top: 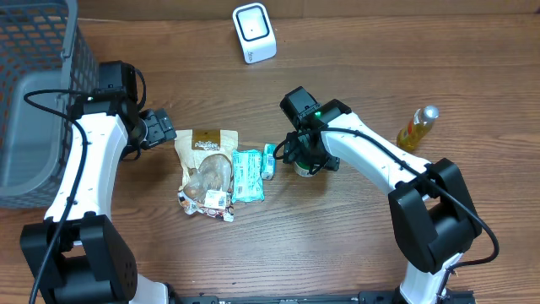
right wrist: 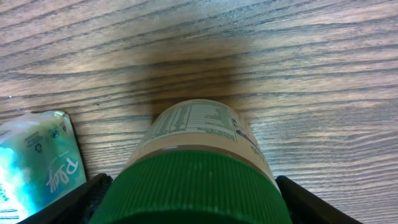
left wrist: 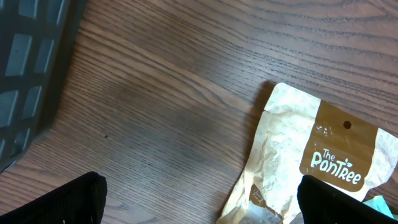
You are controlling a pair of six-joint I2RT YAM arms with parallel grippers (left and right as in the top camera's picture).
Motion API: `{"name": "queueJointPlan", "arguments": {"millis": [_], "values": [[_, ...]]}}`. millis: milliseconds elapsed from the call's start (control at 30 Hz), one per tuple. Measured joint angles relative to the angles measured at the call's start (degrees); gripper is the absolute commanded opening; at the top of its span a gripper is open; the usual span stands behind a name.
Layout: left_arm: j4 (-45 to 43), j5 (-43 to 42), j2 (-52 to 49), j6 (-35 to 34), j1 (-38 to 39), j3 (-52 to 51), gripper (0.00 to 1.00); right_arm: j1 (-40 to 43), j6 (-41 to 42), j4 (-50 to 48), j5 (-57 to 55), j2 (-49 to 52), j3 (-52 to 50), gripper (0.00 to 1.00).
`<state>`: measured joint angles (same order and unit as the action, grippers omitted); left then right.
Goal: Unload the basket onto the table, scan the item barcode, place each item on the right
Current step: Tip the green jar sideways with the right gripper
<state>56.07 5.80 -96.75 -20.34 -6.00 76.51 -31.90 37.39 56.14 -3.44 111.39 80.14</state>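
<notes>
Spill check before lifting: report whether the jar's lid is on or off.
On: the green lid covers the top of the jar.

left claw (left wrist: 199, 208) spread wide, right claw (right wrist: 193, 202) low

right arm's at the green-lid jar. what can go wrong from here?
1. The right gripper flanks the jar below its green lid; a loose grip may let the jar tilt or slip when lifted.
2. The teal packet lies close beside the jar and may get nudged.
3. No barcode shows on the jar's visible label, so it may need turning before the scanner can read it.
</notes>
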Motion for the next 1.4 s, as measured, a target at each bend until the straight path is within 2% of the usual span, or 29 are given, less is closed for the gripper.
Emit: {"name": "queueJointPlan", "arguments": {"millis": [267, 533, 700, 867, 967, 1167, 1400], "values": [[0.0, 0.0, 0.0, 0.0, 0.0, 0.0, 0.99, 0.0, 0.0, -2.4, 0.0, 0.0, -2.3, 0.79], [0.0, 0.0, 0.0, 0.0, 0.0, 0.0, 1.00, 0.0, 0.1, -2.6, -0.2, 0.0, -2.5, 0.61], [0.0, 0.0, 0.0, 0.0, 0.0, 0.0, 1.00, 0.0, 0.1, -2.5, -0.5, 0.0, -2.4, 0.56], [0.0, 0.0, 0.0, 0.0, 0.0, 0.0, 1.00, 1.0, 0.1, 2.7, -0.3, 0.1, -0.5, 0.47], [0.0, 0.0, 0.0, 0.0, 0.0, 0.0, 1.00, 3.1, 0.1, 7.9, 0.7, -0.1, 3.4, 0.45], [0.0, 0.0, 0.0, 0.0, 0.0, 0.0, 0.99, 7.2, -2.5, 13.2, 10.2, -2.8, 9.0, 0.42], [0.0, 0.0, 0.0, 0.0, 0.0, 0.0, 1.00, 7.8, -4.4, 19.2, 29.1, -3.7, 9.6, 0.46]]}}
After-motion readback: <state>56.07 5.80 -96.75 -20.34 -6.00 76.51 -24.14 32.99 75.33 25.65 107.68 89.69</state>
